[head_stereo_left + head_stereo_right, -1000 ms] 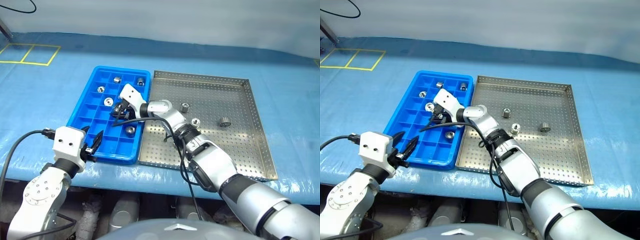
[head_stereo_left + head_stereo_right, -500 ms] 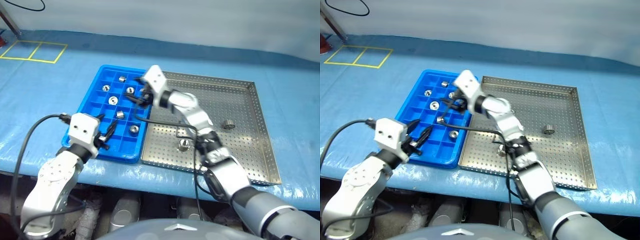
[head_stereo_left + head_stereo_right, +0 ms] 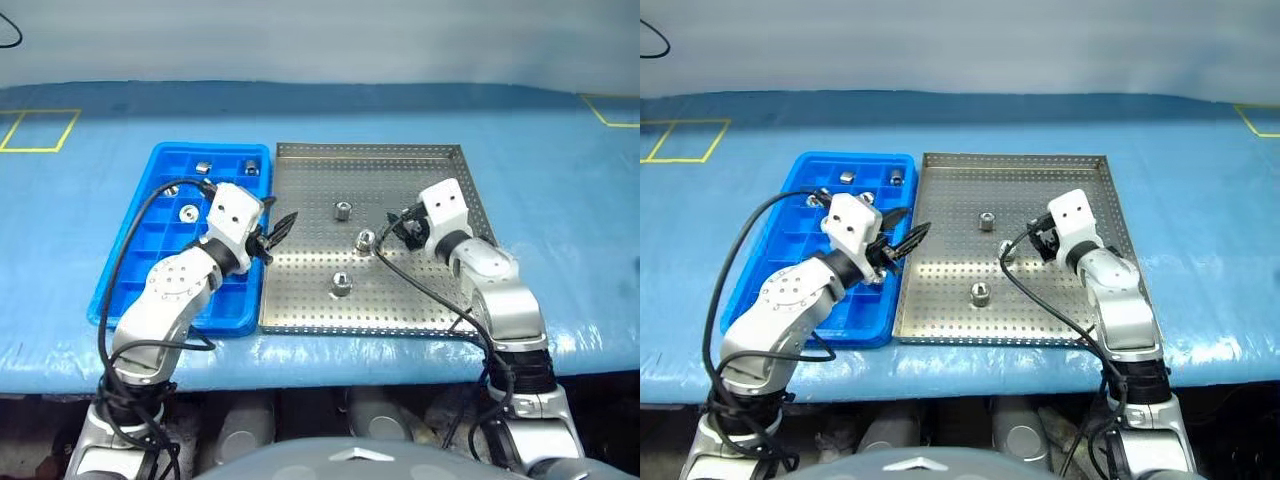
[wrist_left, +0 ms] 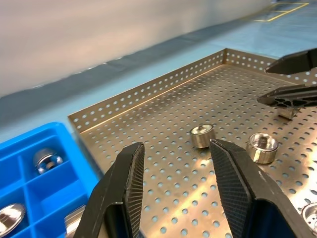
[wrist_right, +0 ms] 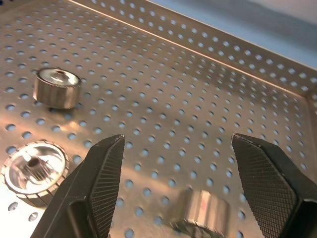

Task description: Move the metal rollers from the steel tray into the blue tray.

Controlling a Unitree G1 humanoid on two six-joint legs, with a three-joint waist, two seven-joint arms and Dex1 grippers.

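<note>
1. Grey perforated metal makes up the steel tray (image 3: 400,300), which sits on a blue table cover (image 3: 560,180) with the blue tray (image 3: 130,290) touching its left edge.
2. Three metal rollers show on the steel tray in the left eye view: one toward the far side (image 3: 342,210), one near the middle (image 3: 365,239), and one nearer the front (image 3: 340,284).
3. More rollers rest in compartments of the blue tray, two in the far row (image 3: 203,168) and others a little nearer (image 3: 187,212).
4. The left gripper (image 3: 281,226) reaches over the seam between the two trays, pointing toward the steel tray; its fingers (image 4: 126,193) stand with a visible gap between them in the left wrist view and grip nothing.
5. The right gripper (image 3: 400,222) hovers over the right part of the steel tray, near the middle roller.
6. In the right wrist view its two fingers (image 5: 104,173) are spread wide and carry nothing; a roller (image 5: 200,210) lies on the tray floor between them, and two more (image 5: 57,87) lie off to one side.
</note>
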